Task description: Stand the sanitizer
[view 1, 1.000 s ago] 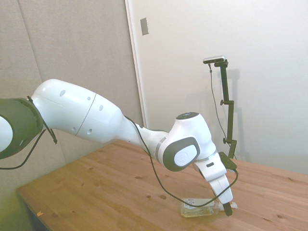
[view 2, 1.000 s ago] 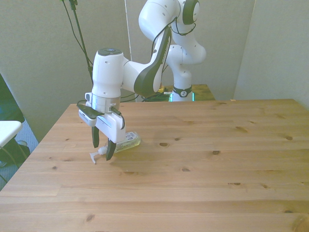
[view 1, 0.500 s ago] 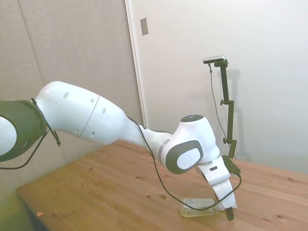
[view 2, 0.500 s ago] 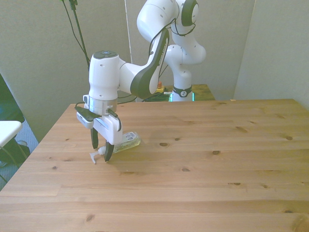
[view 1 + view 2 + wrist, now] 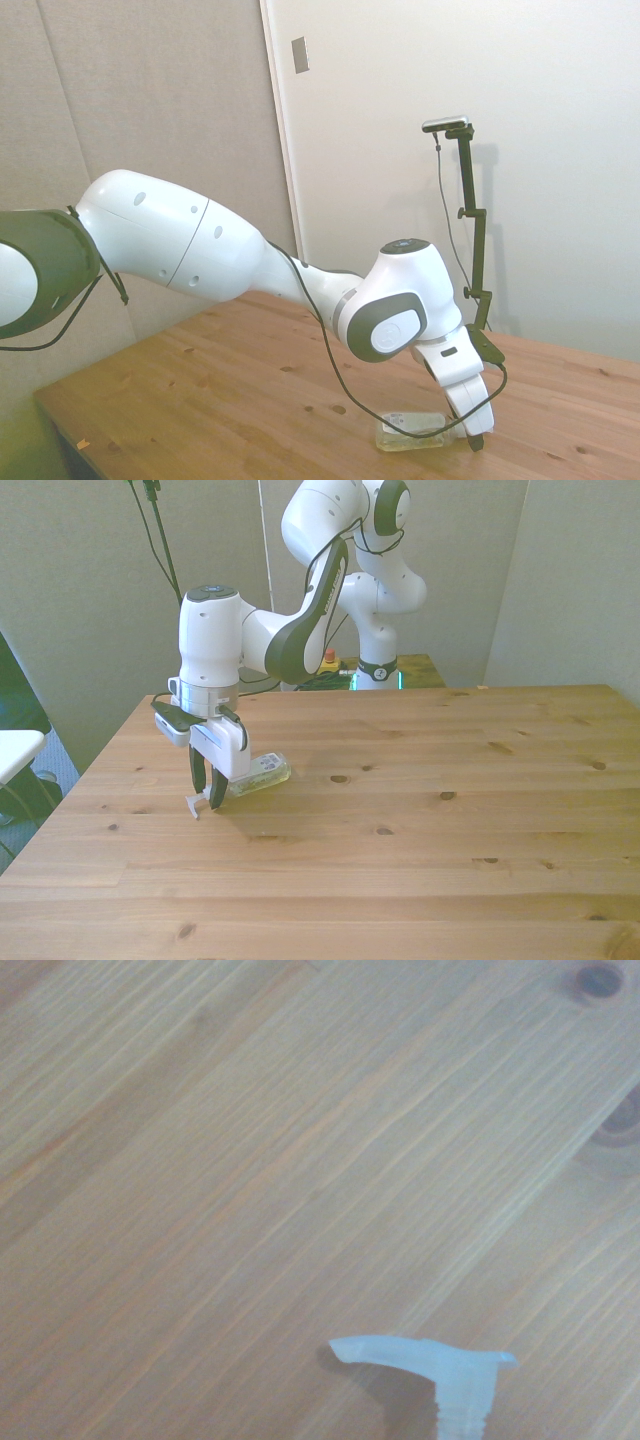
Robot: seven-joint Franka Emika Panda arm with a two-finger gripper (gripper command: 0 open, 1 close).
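- Front view: we saw the sanitizer (image 5: 258,773) lying on its side near the table's (image 5: 420,850) left edge.
- We saw the gripper (image 5: 206,793), fingers apart, straddling its pump neck.

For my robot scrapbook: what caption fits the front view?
Open gripper straddles the neck of the sanitizer, lying on the table.
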